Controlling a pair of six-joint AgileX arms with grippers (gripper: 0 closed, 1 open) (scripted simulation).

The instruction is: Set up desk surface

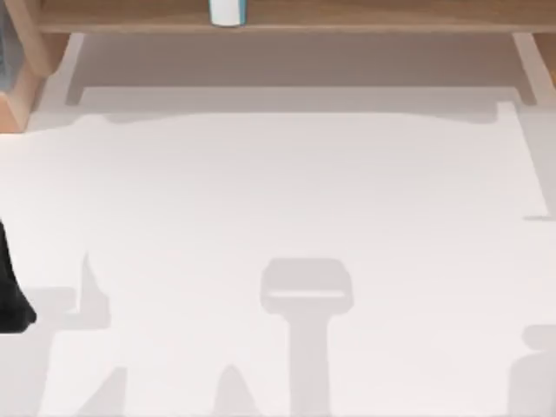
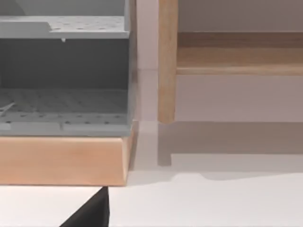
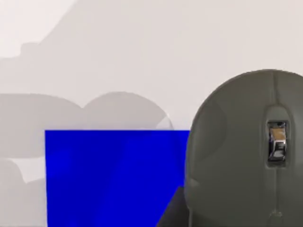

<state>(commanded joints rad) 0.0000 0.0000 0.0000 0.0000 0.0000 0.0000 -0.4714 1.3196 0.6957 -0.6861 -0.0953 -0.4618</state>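
The desk surface (image 1: 287, 191) is a broad white tabletop marked only by grey shadows. At its left edge in the top view stands a black part of my left arm (image 1: 12, 287). In the left wrist view a dark tip of my left gripper (image 2: 91, 213) pokes in just above the white top, close to a wooden-based grey organiser. The right wrist view looks down on a grey mouse (image 3: 246, 151) close to the camera, overlapping a blue mat (image 3: 109, 179) that lies flat on the white top. A dark sliver of my right gripper (image 3: 171, 212) shows beside the mouse.
A light-brown wooden shelf frame (image 1: 287, 22) runs along the back, with posts at both ends and a white-and-teal object (image 1: 228, 10) on it. At the back left a grey perforated organiser (image 2: 64, 80) sits on a wooden base (image 2: 61, 161) beside a shelf post (image 2: 166, 61).
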